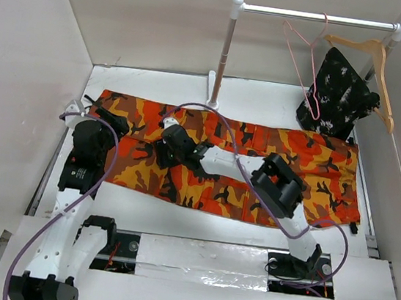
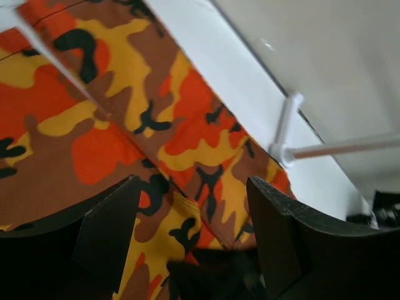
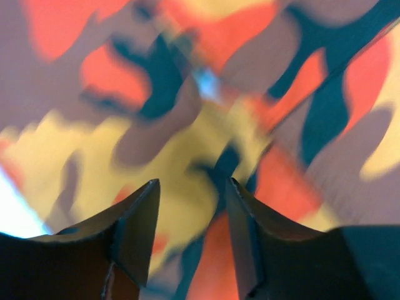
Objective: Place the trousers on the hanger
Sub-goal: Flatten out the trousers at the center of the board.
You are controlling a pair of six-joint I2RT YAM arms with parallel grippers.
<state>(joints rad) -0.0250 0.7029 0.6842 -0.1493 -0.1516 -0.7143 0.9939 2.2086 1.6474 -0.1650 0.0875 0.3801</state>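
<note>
The camouflage trousers [image 1: 273,163] lie spread flat across the table, left to right. The pink wire hanger [image 1: 304,67] hangs on the rail [image 1: 318,17] at the back right. My left gripper [image 1: 118,126] is open over the trousers' left end; in the left wrist view [image 2: 190,194] the cloth fills the space between its fingers. My right gripper [image 1: 162,147] reaches left over the middle of the trousers; in the right wrist view [image 3: 190,197] it is open and very close to the blurred cloth [image 3: 187,94].
A wooden hanger [image 1: 375,58] with a black speckled garment [image 1: 341,94] hangs on the same rail, right of the pink one. The rail's post [image 1: 223,53] stands behind the trousers. White walls close in the table on the left, back and right.
</note>
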